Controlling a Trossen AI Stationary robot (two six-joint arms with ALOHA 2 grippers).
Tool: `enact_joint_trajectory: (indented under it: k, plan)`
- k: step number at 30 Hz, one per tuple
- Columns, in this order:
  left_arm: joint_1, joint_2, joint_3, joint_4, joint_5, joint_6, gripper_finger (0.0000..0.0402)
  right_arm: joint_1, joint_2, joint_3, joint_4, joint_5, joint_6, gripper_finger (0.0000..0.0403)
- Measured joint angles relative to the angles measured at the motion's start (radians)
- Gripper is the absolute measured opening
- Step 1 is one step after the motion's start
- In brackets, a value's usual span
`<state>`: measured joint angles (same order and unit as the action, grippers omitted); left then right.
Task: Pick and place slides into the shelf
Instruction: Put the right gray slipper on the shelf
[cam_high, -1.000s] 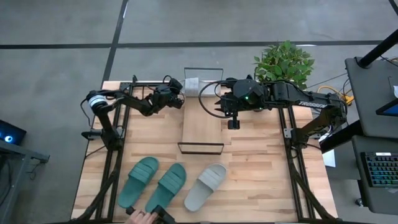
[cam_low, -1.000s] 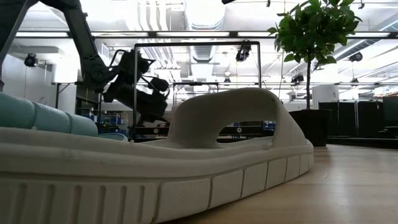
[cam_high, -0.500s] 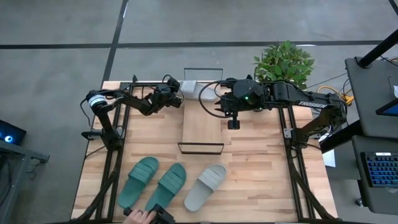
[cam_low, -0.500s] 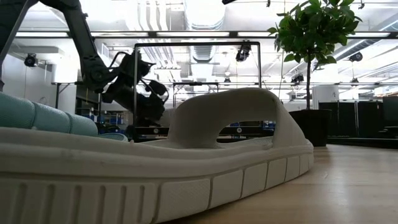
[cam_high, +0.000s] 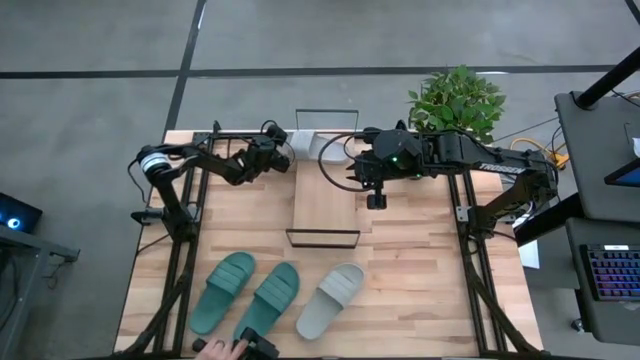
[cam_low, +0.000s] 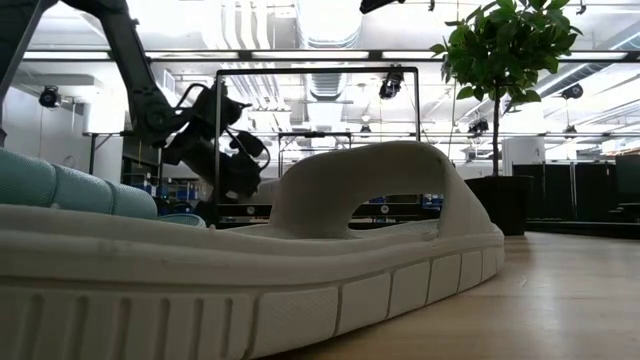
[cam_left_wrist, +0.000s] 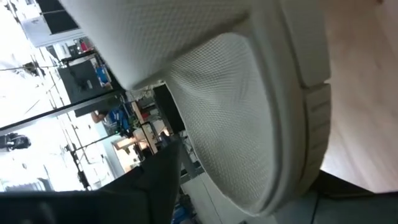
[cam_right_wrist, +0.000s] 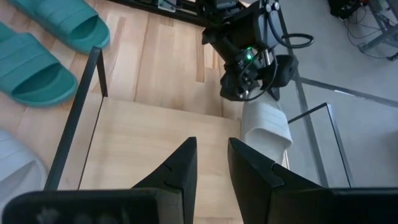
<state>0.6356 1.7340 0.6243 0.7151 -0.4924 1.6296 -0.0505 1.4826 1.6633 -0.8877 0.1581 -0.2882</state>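
Observation:
One pale grey slide (cam_right_wrist: 266, 126) lies at the far end of the shelf (cam_high: 325, 205), inside its black wire frame. The plank (cam_right_wrist: 155, 143) hides no part of the slide. My left gripper (cam_right_wrist: 247, 78) is at this slide's left end, open, and the slide (cam_left_wrist: 249, 124) fills its wrist view between the fingers. My right gripper (cam_right_wrist: 210, 165) hovers open above the plank with nothing in it. Two teal slides (cam_high: 222, 290) (cam_high: 268, 298) and another pale grey slide (cam_high: 331, 300) lie flat near the table's front edge. My left gripper's fingers stand on either side of the pale grey slide's left end (cam_left_wrist: 273, 143), one dark finger (cam_left_wrist: 155, 180) close beside it. They come nearly level from the table's left. I cannot tell whether they touch it. The slide rests low at the shelf's far end.
A potted plant (cam_high: 457, 100) stands at the table's far right corner. A person's hand (cam_high: 213, 348) holds a dark object at the front edge, by the teal slides. Bare wood lies to either side of the shelf.
My left gripper has turned a little at the wrist while staying at the shelf's far end. The pale grey slide there now shows slightly nearer to the plank than a second ago. The right arm has kept still.

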Motion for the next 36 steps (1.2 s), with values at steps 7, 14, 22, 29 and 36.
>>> enact_joint_trajectory:
  k: [7,14,22,29,36]
  plan:
    - [-0.003,-0.02,-0.001,-0.001,-0.049,0.0,0.0199,0.0,0.0,-0.001,0.0,0.0,0.0,0.0082]
    - [-0.004,-0.022,-0.002,-0.069,-0.115,0.03,0.0199,0.0,0.0,-0.002,0.0,0.0,0.0,0.0082]
    - [-0.005,-0.031,-0.001,-0.067,-0.211,0.009,0.0199,0.0,0.0,-0.003,-0.002,0.0,0.001,0.0082]
    - [0.007,-0.083,0.001,-0.068,-0.394,-0.129,0.0199,0.0,0.0,-0.009,-0.022,0.0,0.012,0.0082]
    - [-0.003,-0.327,-0.06,-0.077,-0.19,-0.425,0.0188,0.0,0.0,-0.04,-0.022,0.0,0.003,0.0082]
